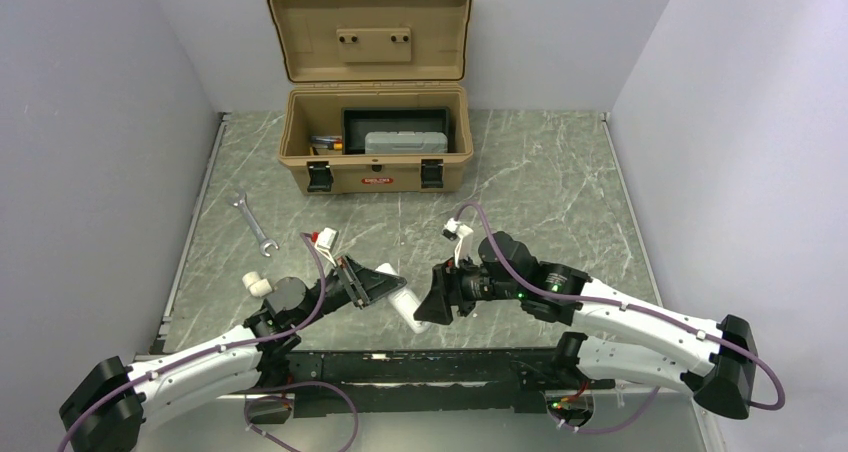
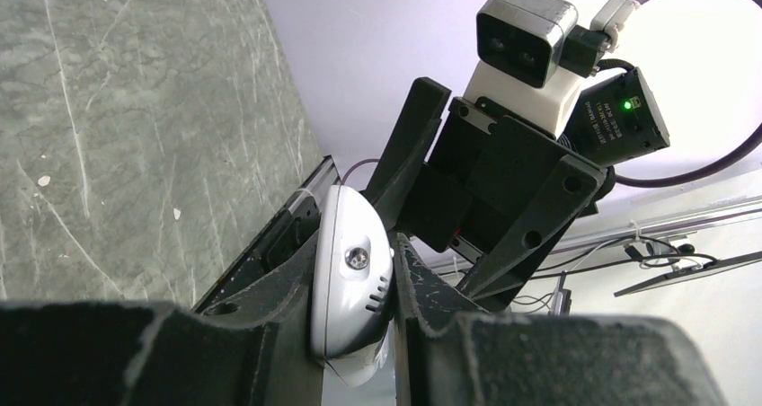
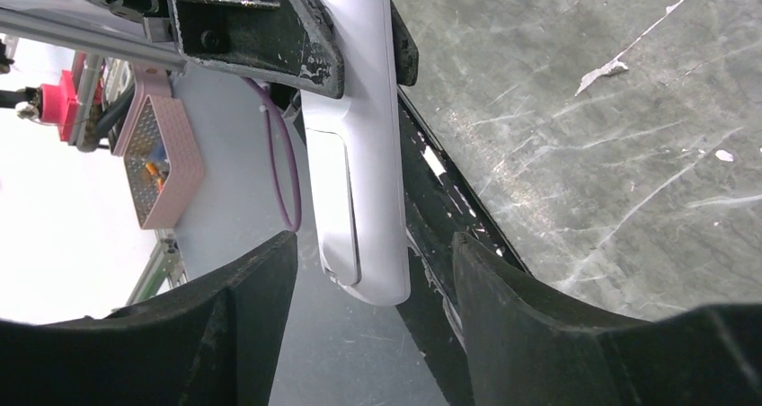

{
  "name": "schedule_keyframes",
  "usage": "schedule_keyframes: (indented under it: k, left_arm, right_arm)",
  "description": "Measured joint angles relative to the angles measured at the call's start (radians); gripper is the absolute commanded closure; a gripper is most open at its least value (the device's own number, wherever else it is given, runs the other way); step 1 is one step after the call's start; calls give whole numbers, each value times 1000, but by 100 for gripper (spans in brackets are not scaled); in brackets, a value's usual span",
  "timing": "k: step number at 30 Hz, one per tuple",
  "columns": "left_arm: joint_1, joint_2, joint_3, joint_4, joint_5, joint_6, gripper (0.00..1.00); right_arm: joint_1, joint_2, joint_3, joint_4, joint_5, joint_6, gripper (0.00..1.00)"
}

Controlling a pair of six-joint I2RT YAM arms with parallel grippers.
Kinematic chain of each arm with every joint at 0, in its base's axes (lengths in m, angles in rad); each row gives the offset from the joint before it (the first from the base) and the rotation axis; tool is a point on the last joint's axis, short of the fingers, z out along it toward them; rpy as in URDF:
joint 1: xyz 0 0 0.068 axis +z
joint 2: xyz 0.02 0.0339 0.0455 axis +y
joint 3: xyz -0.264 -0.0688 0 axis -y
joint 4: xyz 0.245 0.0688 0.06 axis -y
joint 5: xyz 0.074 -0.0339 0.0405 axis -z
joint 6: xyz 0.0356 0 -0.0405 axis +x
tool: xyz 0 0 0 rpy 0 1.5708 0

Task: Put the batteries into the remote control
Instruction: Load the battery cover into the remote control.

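Left gripper (image 2: pixel 355 352): mine, clamped on the remote control (image 2: pixel 349 271), lower centre; best held rigid.
Right gripper (image 3: pixel 373 253): jaws apart, straddling the remote's free end, untouching; I'd centre on the back cover first.
Farther off: batteries unseen, perhaps inside the toolbox (image 1: pixel 370 175), top centre.

We look down from high behind the near edge over the whole tabletop (image 1: pixel 560 192). Both wrist views sit very close in, facing each other across the remote control (image 3: pixel 359 154), which all three views share.
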Motion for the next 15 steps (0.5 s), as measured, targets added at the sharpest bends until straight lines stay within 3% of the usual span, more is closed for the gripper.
schedule_keyframes:
  k: [15]
  left_arm:
    - [0,-4,0,-5,-2,1,100]
  right_arm:
    - [-1,19,-27,58,-29,22,60]
